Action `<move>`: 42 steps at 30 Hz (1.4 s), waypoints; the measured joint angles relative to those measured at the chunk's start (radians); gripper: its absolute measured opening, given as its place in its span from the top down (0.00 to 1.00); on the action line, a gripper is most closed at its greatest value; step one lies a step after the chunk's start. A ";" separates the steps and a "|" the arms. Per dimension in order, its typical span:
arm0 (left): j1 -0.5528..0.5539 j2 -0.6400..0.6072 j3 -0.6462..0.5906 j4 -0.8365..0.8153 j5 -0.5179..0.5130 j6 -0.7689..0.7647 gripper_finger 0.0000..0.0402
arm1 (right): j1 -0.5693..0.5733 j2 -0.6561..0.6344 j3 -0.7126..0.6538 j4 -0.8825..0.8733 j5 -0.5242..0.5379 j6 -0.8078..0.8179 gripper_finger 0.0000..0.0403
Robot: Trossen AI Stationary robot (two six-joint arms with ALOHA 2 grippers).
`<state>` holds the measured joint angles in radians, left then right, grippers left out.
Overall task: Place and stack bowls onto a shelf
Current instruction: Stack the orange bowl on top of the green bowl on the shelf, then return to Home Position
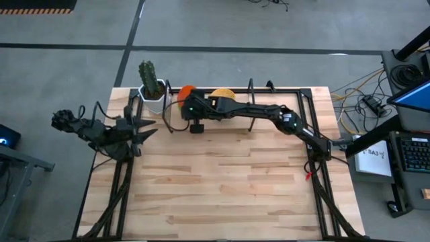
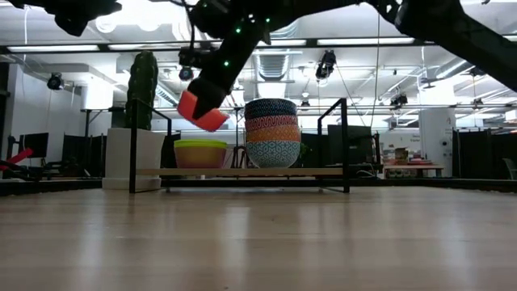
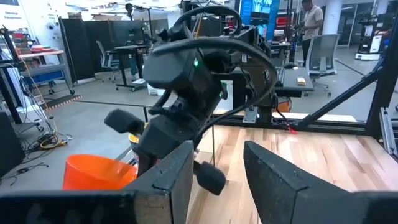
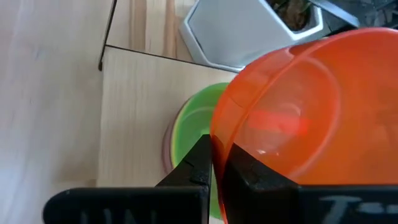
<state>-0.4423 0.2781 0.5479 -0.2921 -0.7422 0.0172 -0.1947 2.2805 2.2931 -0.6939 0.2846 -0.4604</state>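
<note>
A: High view — what did the plate show?
B: The right arm reached across the wooden worktop [image 1: 222,181] to the shelf [image 1: 295,91] along the far edge. Its right gripper [image 1: 186,102] was beside the white pot with the cactus [image 1: 150,77], with the red-orange bowl [image 1: 183,93] at its fingers. A yellow bowl [image 1: 224,95] sat on the shelf just beside it. The left gripper [image 1: 144,131] waited at the worktop's left edge, fingers spread and holding nothing.

A: Low view?
B: The red-orange bowl [image 2: 202,111] hung tilted in the air, pinched by its rim in the right gripper's closed fingers, above a low stack of bowls [image 2: 200,153] with a yellow-green rim on top. Next to that stood a taller stack [image 2: 271,133], its top bowl dark blue, its bottom one blue-and-white patterned. Both stacks rested on the shelf [image 2: 242,172].

A: Left wrist view?
B: The left gripper's fingers [image 3: 277,180] stood apart and empty; beyond them were the right arm's wrist and the red-orange bowl [image 3: 99,172].

A: Right wrist view?
B: The right gripper's fingers [image 4: 245,177] clamped the rim of the red-orange bowl [image 4: 311,118], over a green bowl [image 4: 189,134] on the shelf board [image 4: 134,112]. The white pot [image 4: 245,31] stood just beyond.
</note>
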 joint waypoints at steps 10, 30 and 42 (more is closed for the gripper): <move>0.000 0.001 -0.001 -0.012 0.000 0.000 0.69 | -0.005 0.059 0.009 0.027 0.004 -0.010 0.95; 0.000 0.001 -0.001 -0.040 0.001 -0.015 0.69 | -0.001 0.014 0.010 -0.037 -0.086 0.112 0.74; 0.000 -0.003 -0.080 -0.149 0.002 -0.293 0.69 | 0.045 -0.268 -0.485 0.232 -0.353 0.174 0.83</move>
<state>-0.4427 0.2751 0.4677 -0.4413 -0.7402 -0.2761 -0.1502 2.0122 1.8086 -0.4618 -0.0687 -0.2866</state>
